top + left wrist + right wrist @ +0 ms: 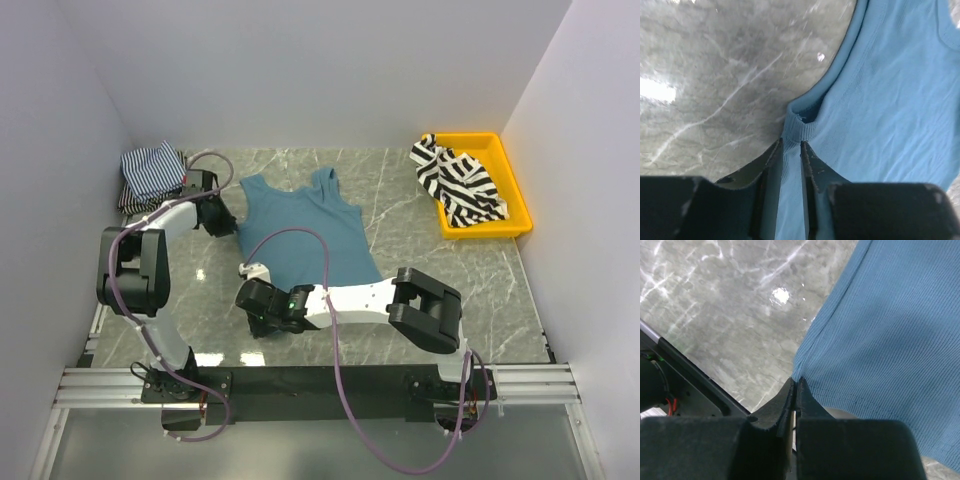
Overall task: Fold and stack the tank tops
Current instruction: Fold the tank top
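Tray rt (striped top inside); stack lt.

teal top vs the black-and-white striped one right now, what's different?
Pattern: the teal top is plain; the striped top has broad black-and-white bands.
Pose: the teal top lies spread flat on the table; the striped top sits crumpled in the yellow tray.
Handling: the left jaws are still part open at the teal top's edge and the right jaws pinch it; nothing touches the striped top.
Shared: neither is folded yet.
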`<state>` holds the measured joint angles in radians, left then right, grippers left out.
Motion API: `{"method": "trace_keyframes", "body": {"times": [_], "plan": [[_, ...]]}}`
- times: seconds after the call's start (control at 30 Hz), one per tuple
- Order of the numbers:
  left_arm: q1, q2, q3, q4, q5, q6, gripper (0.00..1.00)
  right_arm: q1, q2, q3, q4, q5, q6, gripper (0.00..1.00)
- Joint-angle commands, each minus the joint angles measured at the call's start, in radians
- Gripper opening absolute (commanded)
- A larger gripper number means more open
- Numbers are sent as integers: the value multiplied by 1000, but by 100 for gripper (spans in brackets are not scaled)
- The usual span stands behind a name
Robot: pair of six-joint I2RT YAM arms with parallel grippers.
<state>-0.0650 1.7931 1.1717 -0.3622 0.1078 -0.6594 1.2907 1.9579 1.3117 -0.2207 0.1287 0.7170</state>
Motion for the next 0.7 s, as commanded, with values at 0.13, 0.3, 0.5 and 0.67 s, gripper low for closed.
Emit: {"method": "trace_keyframes", "body": {"times": [0.13, 0.3, 0.5, 0.67], "plan": [[-27, 38, 26, 39, -5, -6, 33, -7, -47, -12, 38, -9, 13, 0], [-27, 80, 46, 13, -66, -6, 33, -8, -57, -19, 43, -17, 16, 0], [-27, 86, 57, -9, -105, -9, 33, -8, -62, -22, 41, -17, 16, 0], [-27, 45, 72, -20, -105, -2, 34, -13, -73, -37, 50, -21, 21, 0]]}}
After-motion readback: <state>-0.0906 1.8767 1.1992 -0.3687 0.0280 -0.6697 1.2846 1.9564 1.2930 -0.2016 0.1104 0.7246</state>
